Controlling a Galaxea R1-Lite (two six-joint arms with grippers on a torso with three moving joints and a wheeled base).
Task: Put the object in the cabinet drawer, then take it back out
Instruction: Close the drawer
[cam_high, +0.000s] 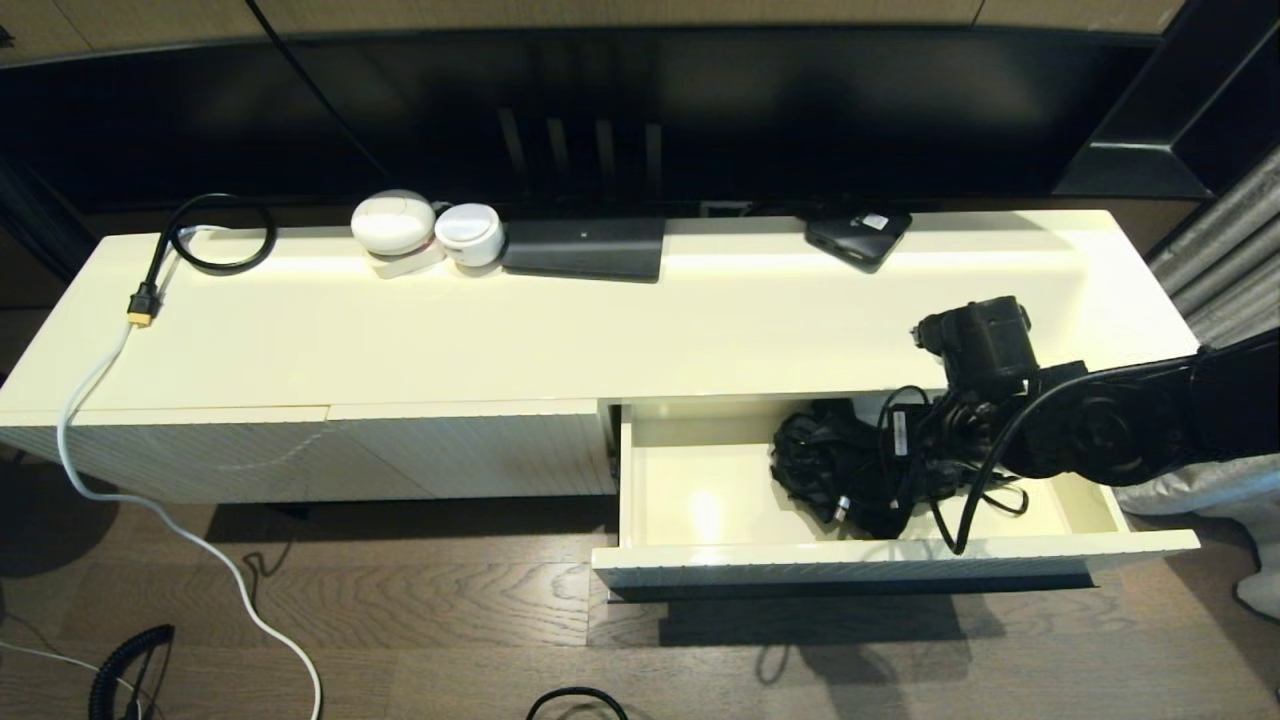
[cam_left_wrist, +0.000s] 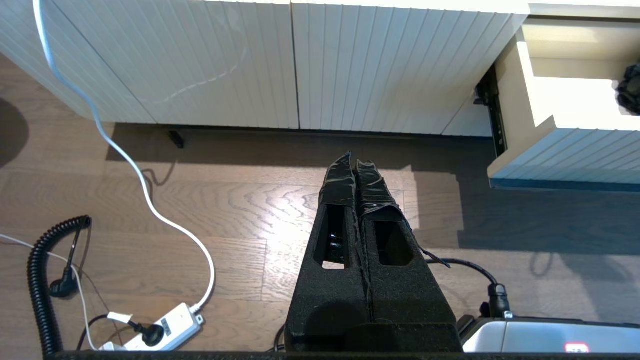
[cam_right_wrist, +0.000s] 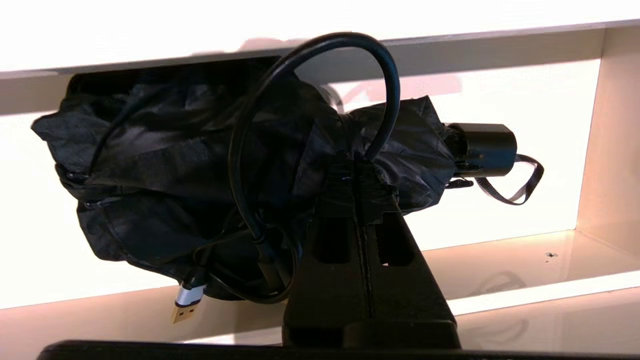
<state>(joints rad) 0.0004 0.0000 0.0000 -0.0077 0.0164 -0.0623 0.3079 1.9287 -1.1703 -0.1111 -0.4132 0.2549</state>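
The cabinet drawer stands pulled out at the right of the cream cabinet; its black bar handle is out of view. A black folded umbrella with a black cable looped round it sits inside, over the drawer's middle. My right gripper is shut, its fingertips pinching the black cable over the middle of the umbrella. A USB plug hangs from the bundle. The drawer's inner wall lies just below. My left gripper is shut and empty, parked over the wooden floor.
On the cabinet top lie two white round devices, a flat black box, a small black device and a black cable with a yellow plug. A white cable and a power strip lie on the floor.
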